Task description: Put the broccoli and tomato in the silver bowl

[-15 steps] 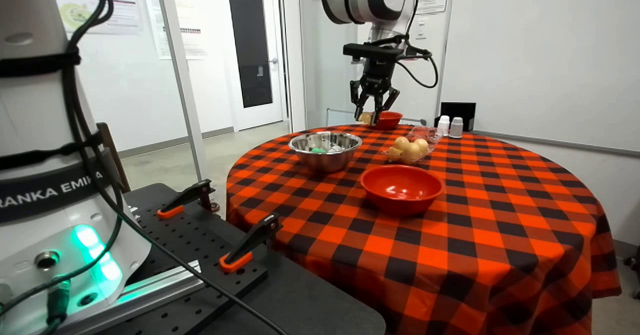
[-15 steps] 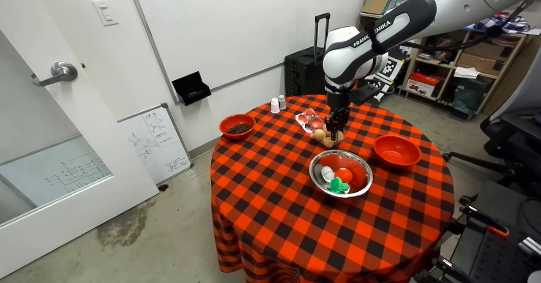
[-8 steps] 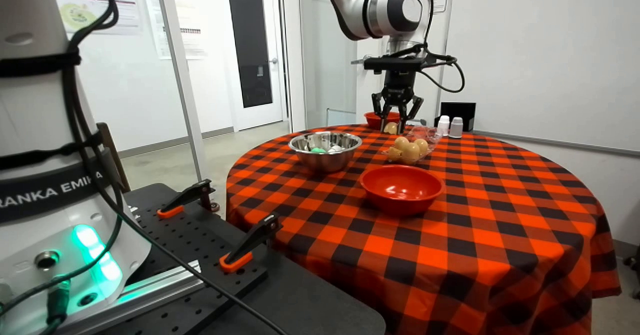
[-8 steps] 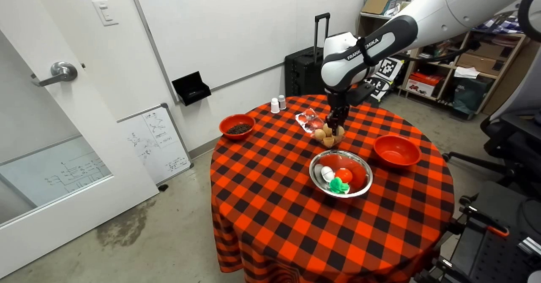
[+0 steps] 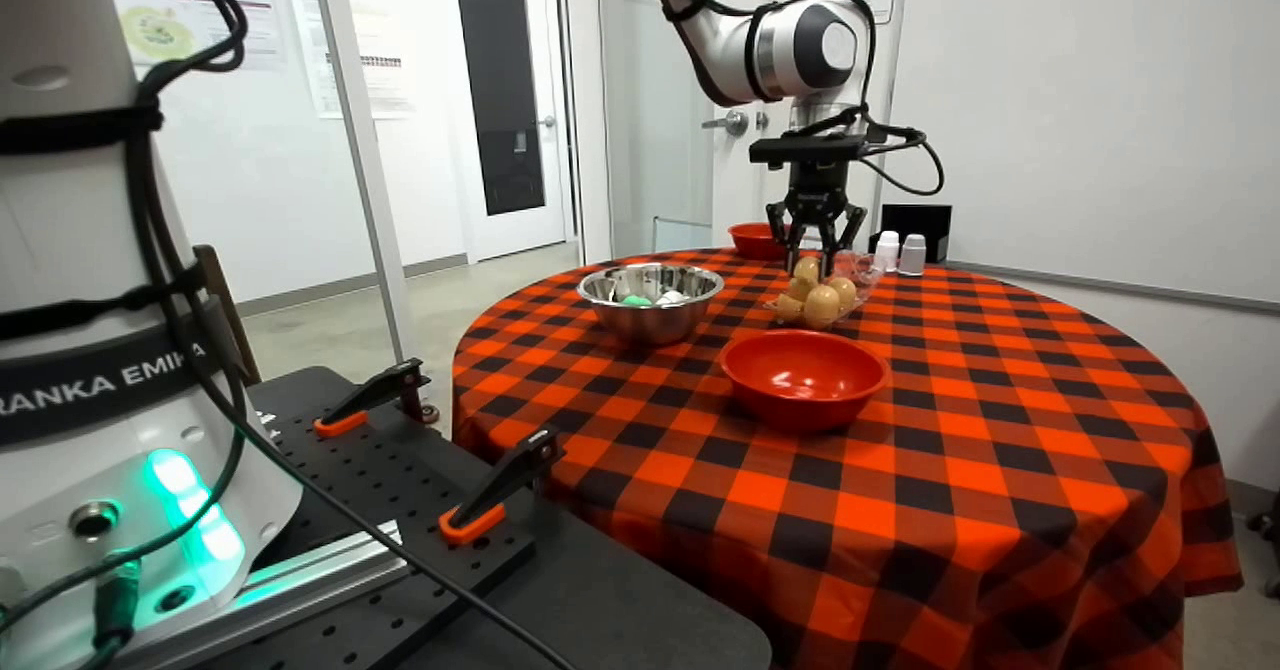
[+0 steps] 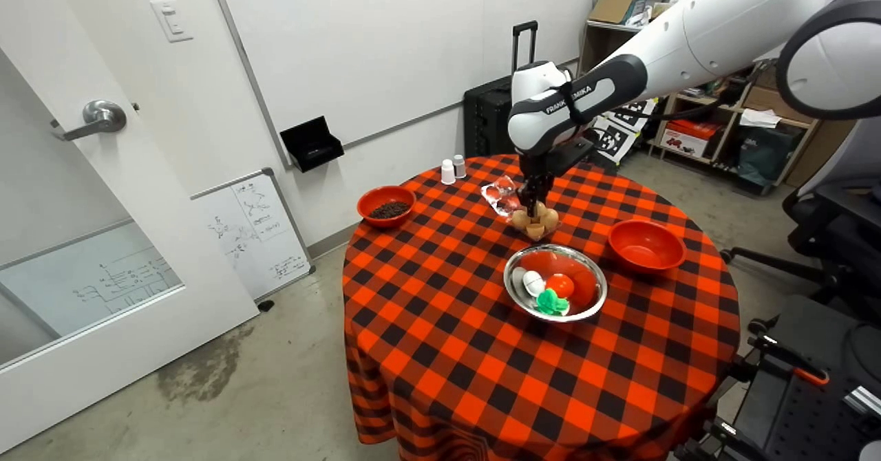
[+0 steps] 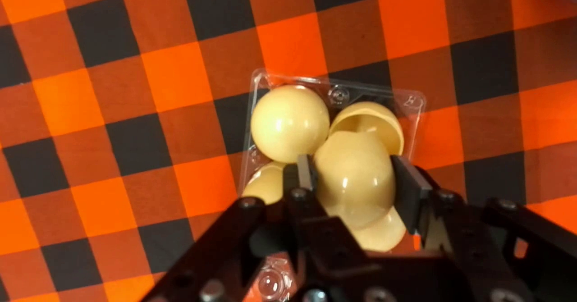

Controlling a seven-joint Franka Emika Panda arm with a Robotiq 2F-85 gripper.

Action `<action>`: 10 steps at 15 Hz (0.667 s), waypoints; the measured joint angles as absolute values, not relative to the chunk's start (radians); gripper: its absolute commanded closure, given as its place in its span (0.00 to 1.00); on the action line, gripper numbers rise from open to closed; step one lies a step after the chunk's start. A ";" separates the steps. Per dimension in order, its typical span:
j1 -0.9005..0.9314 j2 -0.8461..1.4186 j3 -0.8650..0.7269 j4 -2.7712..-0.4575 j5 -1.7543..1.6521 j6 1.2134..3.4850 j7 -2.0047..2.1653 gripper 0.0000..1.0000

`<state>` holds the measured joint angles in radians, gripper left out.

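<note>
The silver bowl (image 5: 650, 322) stands on the checkered table in both exterior views (image 6: 557, 318). The green broccoli (image 6: 552, 303) and the red tomato (image 6: 561, 286) lie inside it, beside a white egg (image 6: 533, 283). In an exterior view only a bit of the broccoli (image 5: 635, 301) shows above the rim, and the tomato is hidden. My gripper (image 5: 810, 262) is low over the clear egg carton (image 7: 411, 101), behind the silver bowl. In the wrist view the gripper (image 7: 354, 171) is shut on a pale eggshell (image 7: 356, 189), just above other shells.
The carton holds several pale eggs and shells (image 7: 290, 124), with its clear lid (image 6: 504, 196) open. The larger red bowl (image 5: 803, 412) stands nearby. The small red bowl (image 6: 375, 224) with dark bits is at the edge. Two shakers (image 6: 448, 173) stand behind the carton.
My gripper has moved with the eggshell away from beside the small red bowl, as an exterior view shows, and down over the egg carton. The bowls and their contents have not moved.
</note>
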<state>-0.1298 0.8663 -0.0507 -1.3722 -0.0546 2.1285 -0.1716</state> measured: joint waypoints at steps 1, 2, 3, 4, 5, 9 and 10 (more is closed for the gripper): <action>-0.129 0.885 -0.054 -1.350 -0.057 2.125 -0.167 0.81; -0.128 0.903 -0.056 -1.329 -0.061 2.121 -0.162 0.81; -0.127 0.919 -0.058 -1.310 -0.064 2.114 -0.157 0.81; -0.127 0.932 -0.059 -1.292 -0.066 2.104 -0.154 0.81; -0.126 0.941 -0.059 -1.273 -0.066 2.091 -0.153 0.81; -0.124 0.962 -0.059 -1.233 -0.066 2.056 -0.152 0.81; -0.123 0.964 -0.059 -1.227 -0.066 2.053 -0.152 0.36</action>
